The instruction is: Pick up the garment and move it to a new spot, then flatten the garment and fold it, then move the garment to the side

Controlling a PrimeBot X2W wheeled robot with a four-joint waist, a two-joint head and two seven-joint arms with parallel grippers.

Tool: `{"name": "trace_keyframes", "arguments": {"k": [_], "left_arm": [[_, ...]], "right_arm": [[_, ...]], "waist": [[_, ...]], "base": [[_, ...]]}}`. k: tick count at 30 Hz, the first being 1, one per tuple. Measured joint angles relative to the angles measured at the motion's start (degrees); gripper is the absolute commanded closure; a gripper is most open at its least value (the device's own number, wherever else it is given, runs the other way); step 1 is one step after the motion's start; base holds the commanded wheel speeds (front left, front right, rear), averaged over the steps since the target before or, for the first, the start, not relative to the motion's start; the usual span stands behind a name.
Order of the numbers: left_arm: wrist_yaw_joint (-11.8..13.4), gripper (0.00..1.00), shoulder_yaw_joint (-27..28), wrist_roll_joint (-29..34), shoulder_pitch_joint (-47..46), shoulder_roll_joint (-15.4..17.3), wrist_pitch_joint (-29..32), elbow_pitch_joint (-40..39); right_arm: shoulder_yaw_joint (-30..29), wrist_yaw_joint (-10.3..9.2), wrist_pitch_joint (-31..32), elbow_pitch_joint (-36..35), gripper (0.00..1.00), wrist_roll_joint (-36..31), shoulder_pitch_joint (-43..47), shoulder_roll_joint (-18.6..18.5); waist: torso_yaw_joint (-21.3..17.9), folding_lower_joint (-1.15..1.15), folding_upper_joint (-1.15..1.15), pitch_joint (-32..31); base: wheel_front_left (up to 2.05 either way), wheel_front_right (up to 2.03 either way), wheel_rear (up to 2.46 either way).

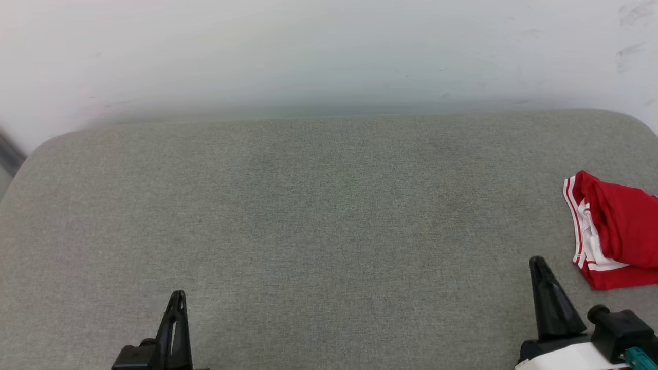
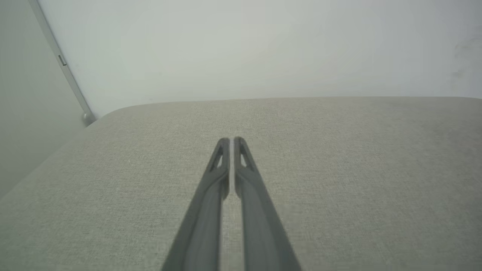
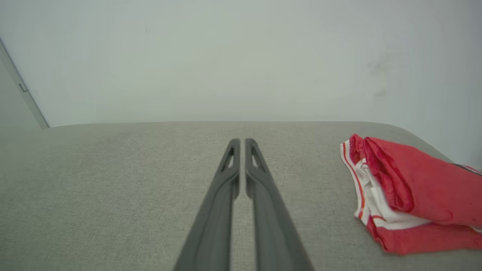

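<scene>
Looking over a grey woven-fabric tabletop (image 1: 308,231), rounding off at its far corners, sitting before a pale wall (image 1: 329,51). Noticing faint scuffs (image 1: 629,51) marking the wall's upper right, a thin metal strip (image 2: 61,60) slanting down its left.

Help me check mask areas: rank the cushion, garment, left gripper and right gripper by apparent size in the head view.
1. Cushion, by far.
2. Garment, though the frame edge crops it.
3. Right gripper.
4. Left gripper. Both grippers are cropped at the bottom, so their order is unsure.
</scene>
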Motion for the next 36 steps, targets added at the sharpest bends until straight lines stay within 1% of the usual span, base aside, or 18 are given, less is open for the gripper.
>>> {"name": "trace_keyframes", "arguments": {"k": [4, 20, 24, 25, 26, 31, 34, 36], "left_arm": [[-0.1, 1.00, 0.0, -4.7, 0.1, 0.0, 0.8, 0.6], [-2.4, 1.00, -0.1, -23.6, -3.1, 0.8, 4.3, 3.9], [-2.9, 1.00, 0.0, -27.8, -3.8, 0.9, 5.0, 4.5], [-2.9, 1.00, 0.0, -27.8, -3.8, 0.9, 5.0, 4.5], [-3.0, 1.00, 0.0, -29.7, -4.2, 1.0, 5.3, 4.9], [-3.5, 1.00, 0.1, -34.6, -5.0, 1.2, 6.3, 5.7], [-3.6, 1.00, 0.1, -36.3, -5.4, 1.3, 6.7, 6.0], [-4.0, 1.00, 0.1, -39.0, -6.0, 1.4, 7.2, 6.3]], "right_arm": [[0.1, 0.00, 0.9, 0.5, 1.00, 4.4, 0.2, 0.0], [0.1, 0.00, 4.3, 2.7, 1.00, 22.9, -1.4, -0.6], [0.1, 0.00, 5.0, 3.1, 1.00, 26.9, -1.9, -0.7], [0.1, 0.00, 5.0, 3.1, 1.00, 26.9, -1.9, -0.7], [0.1, 0.00, 5.5, 3.4, 1.00, 28.9, -2.1, -0.8], [0.1, 0.00, 6.4, 3.9, 1.00, 33.5, -2.9, -0.9], [0.0, 0.00, 6.8, 4.1, 1.00, 35.4, -3.0, -1.0], [0.0, -0.01, 7.3, 4.4, 1.00, 37.9, -3.3, -1.0]], "waist": [[0.0, 0.00, 0.00, 0.0], [-0.1, 0.00, 0.00, -0.2], [-0.1, 0.00, 0.00, -0.2], [-0.1, 0.00, 0.00, -0.2], [-0.2, 0.00, 0.00, -0.3], [-0.2, 0.00, 0.00, -0.3], [-0.2, 0.00, 0.00, -0.3], [-0.2, 0.00, 0.00, -0.3]], "base": [[0.00, 0.00, 0.00], [0.00, 0.00, 0.00], [0.00, 0.00, 0.00], [0.00, 0.00, 0.00], [0.00, 0.00, 0.00], [0.00, 0.00, 0.00], [0.00, 0.00, 0.00], [0.00, 0.00, 0.00]]}}
